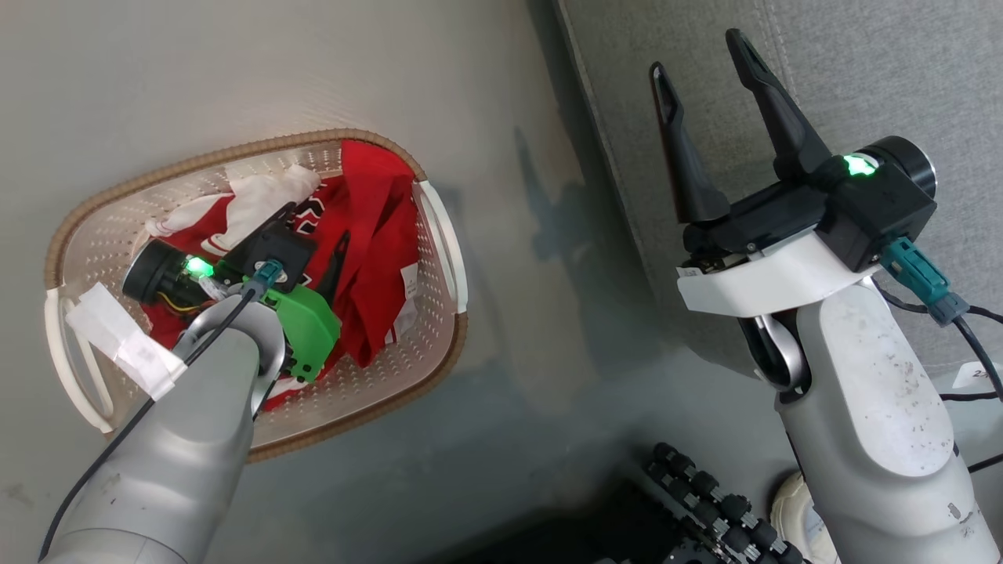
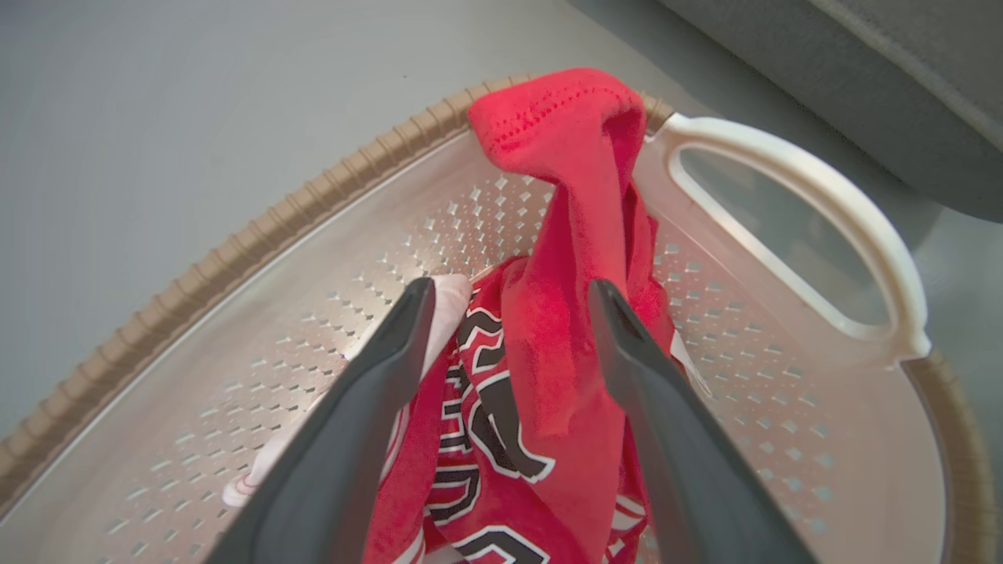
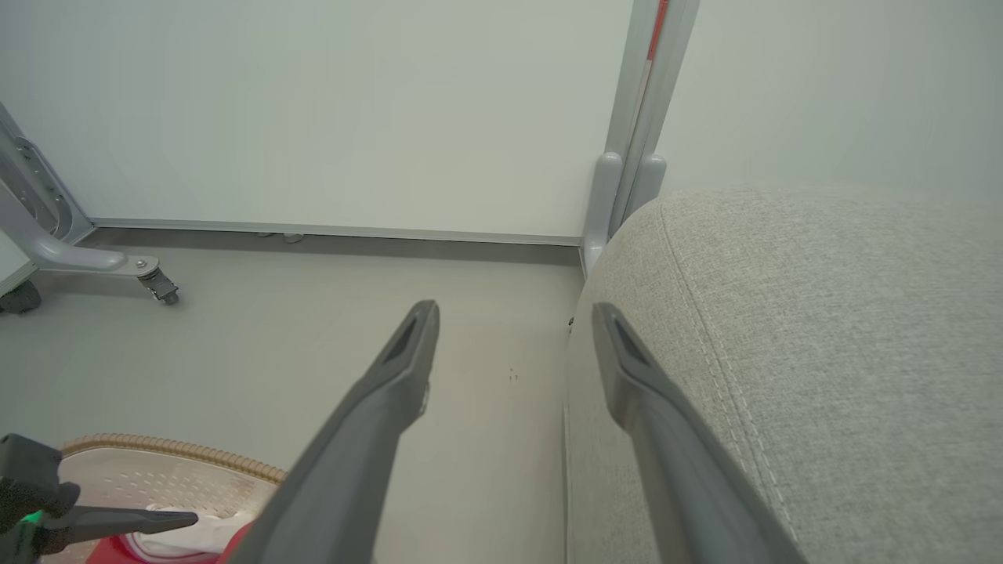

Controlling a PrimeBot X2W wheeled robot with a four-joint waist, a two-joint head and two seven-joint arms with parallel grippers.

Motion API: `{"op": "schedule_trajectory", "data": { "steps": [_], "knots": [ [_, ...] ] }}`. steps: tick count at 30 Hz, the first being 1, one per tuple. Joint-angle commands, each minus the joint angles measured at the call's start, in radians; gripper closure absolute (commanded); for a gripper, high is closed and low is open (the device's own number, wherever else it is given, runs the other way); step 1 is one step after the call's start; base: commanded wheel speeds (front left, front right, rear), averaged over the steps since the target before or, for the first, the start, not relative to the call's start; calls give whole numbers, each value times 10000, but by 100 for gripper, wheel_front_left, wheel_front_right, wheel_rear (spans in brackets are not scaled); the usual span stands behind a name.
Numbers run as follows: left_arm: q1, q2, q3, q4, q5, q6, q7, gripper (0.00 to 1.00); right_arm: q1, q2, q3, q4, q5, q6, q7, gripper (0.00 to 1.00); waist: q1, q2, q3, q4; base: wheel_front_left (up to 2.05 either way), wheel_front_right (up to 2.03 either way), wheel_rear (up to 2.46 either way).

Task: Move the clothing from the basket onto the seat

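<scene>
The clothing [image 1: 376, 204], red with black-and-white lettering and a white part, lies bunched in the cream perforated basket [image 1: 235, 153] on the floor at the left. One red fold [image 2: 564, 196] hangs over the brown rim [image 2: 235, 258] beside the white handle [image 2: 823, 196]. My left gripper [image 1: 317, 223] is down inside the basket, open, its fingers either side of a ridge of red cloth [image 2: 511, 290]. My right gripper [image 1: 696, 53] stands open and holds nothing, raised over the near edge of the grey seat [image 1: 862, 70]. The right wrist view shows its fingers [image 3: 515, 309] astride that edge [image 3: 823, 329].
Bare grey floor [image 1: 533, 329] separates the basket from the seat. A wheeled metal frame leg [image 3: 86, 258] and an upright post [image 3: 627, 180] stand by the far wall. My base's rollers [image 1: 705, 493] and cables [image 1: 972, 329] are at the lower right.
</scene>
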Motion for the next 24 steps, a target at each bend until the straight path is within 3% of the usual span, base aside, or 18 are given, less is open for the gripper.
{"op": "schedule_trajectory", "data": {
  "steps": [1,24],
  "knots": [
    [-265,101,-70,111,-69,-38,-10,0,-145,-20,3,-55,-58,-3,-46,0,-1,0,472,-100,0,0,0],
    [-1799,-421,-2180,2436,-791,-39,57,0,-244,-23,-139,-338,-154,-3,-46,0,-1,0,1799,103,0,0,0]
  ]
}}
